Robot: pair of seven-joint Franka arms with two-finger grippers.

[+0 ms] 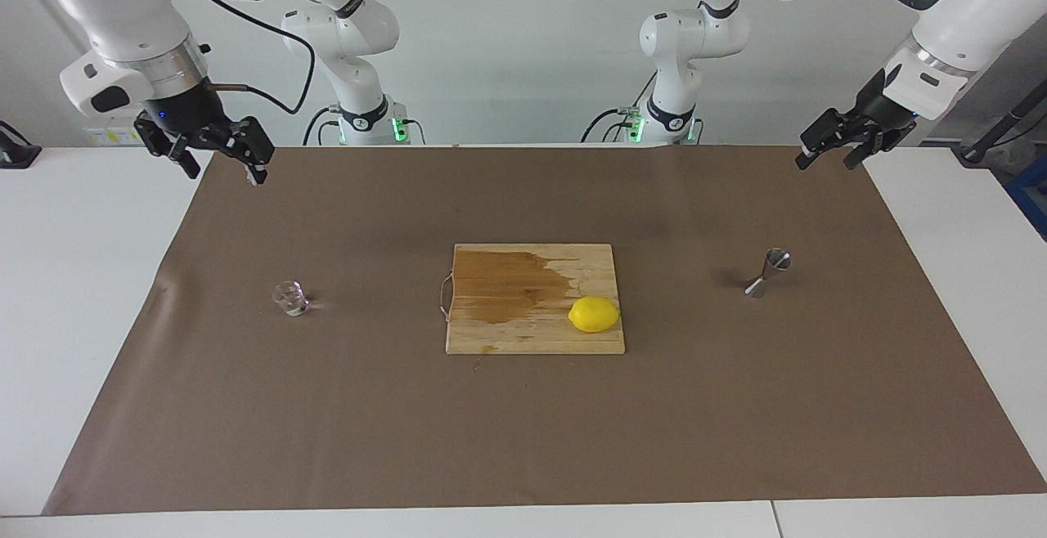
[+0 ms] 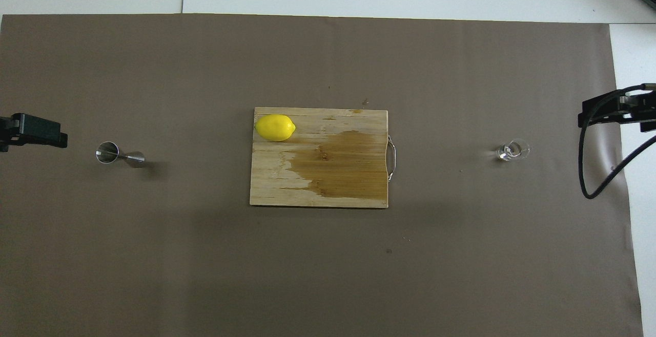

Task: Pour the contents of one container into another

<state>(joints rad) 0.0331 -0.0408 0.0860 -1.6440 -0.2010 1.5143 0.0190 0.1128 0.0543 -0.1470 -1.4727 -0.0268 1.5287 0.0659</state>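
The tiny clear glass cup [image 1: 290,298] stands upright on the brown mat toward the right arm's end; it also shows in the overhead view [image 2: 512,150]. The steel hourglass jigger [image 1: 767,272] stands upright on the mat toward the left arm's end, and it shows in the overhead view [image 2: 119,155] too. My right gripper [image 1: 222,167] hangs open and empty, raised over the mat's edge at its own end, well apart from the cup. My left gripper [image 1: 830,159] hangs open and empty, raised over the mat's edge at its end, apart from the jigger.
A wooden cutting board [image 1: 499,334] with a dark wet stain and a metal handle lies in the middle of the mat [image 1: 523,440]. A yellow lemon [image 1: 594,314] sits on the board's corner toward the left arm's end. White table surrounds the mat.
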